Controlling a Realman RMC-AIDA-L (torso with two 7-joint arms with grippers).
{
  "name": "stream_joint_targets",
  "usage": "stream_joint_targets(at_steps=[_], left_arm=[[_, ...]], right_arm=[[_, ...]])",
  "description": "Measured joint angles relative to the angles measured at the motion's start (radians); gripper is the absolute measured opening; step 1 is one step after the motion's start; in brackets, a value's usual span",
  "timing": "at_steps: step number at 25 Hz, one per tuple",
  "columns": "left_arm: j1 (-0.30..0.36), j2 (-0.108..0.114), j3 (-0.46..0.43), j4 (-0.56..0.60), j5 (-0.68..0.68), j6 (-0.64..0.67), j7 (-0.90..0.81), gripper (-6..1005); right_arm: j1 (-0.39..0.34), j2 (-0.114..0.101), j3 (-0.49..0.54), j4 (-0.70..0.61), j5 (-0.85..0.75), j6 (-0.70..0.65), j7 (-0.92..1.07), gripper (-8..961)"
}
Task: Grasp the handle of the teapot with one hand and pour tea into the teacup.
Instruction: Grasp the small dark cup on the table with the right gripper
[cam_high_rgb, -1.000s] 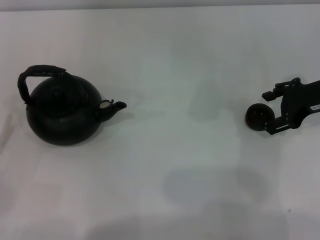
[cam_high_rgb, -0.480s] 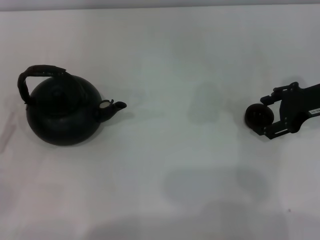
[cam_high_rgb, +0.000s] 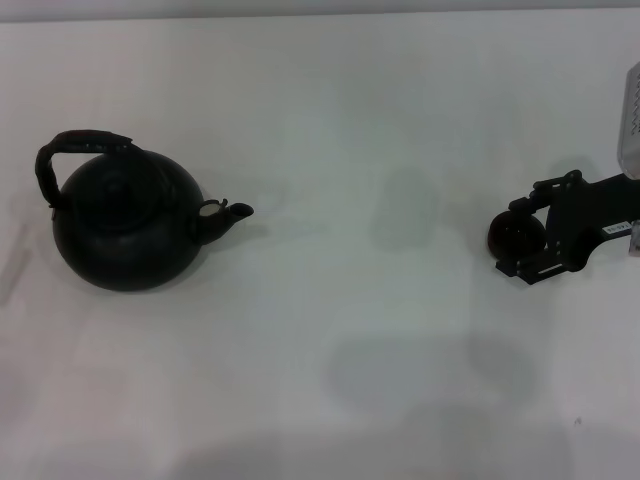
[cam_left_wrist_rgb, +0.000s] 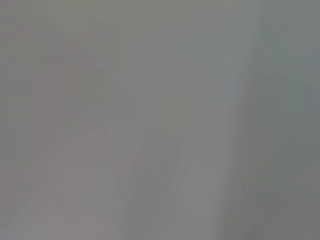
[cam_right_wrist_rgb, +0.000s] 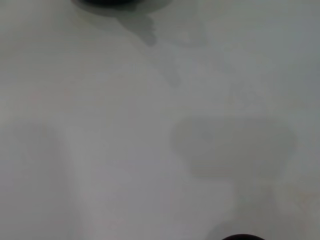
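Since one second ago, the right claw (cam_high_rgb: 520, 236) and the teacup (cam_high_rgb: 514, 234) between its fingers have shifted slightly toward 9 o'clock and a little toward 6 o'clock in the head view, while the teapot has stayed in place.

1. Right arm: enters the head view from the 3 o'clock edge, with the forearm reaching roughly level toward 9 o'clock. Its claw is open around the teacup, one finger on the 12 o'clock side of the cup and one on the 6 o'clock side.

2. Teacup: a small round black cup at the 3 o'clock side of the white table (cam_high_rgb: 330, 120). Whether it is touching the table cannot be determined.

3. Teapot (cam_high_rgb: 125, 230): upright on the table at the 9 o'clock side, well apart from the teacup. Its short spout (cam_high_rgb: 228, 213) points toward 3 o'clock. The handle (cam_high_rgb: 70, 150) arches over the lid, untouched.

4. Left arm: does not appear in the head view. The left wrist view shows only plain pale surface.
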Motion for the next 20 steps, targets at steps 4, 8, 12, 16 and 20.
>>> stream_joint_targets(at_steps=[4, 8, 12, 16, 20], left_arm=[[0.002, 0.000, 0.000, 0.000, 0.000, 0.000, 0.000, 799], [0.002, 0.000, 0.000, 0.000, 0.001, 0.000, 0.000, 800], [0.002, 0.000, 0.000, 0.000, 0.001, -0.001, 0.000, 800], [0.002, 0.001, 0.000, 0.001, 0.003, 0.000, 0.000, 800], [0.004, 0.002, 0.000, 0.004, 0.004, 0.001, 0.000, 800]], right_arm=[[0.000, 0.000, 0.000, -0.002, 0.000, -0.001, 0.000, 863], [0.000, 0.000, -0.012, -0.008, 0.000, -0.009, 0.000, 861], [0.000, -0.001, -0.032, -0.018, 0.000, -0.024, 0.000, 859], [0.000, -0.001, -0.047, -0.026, -0.001, -0.035, -0.002, 857], [0.000, -0.002, -0.056, -0.027, -0.001, -0.038, -0.003, 855]])
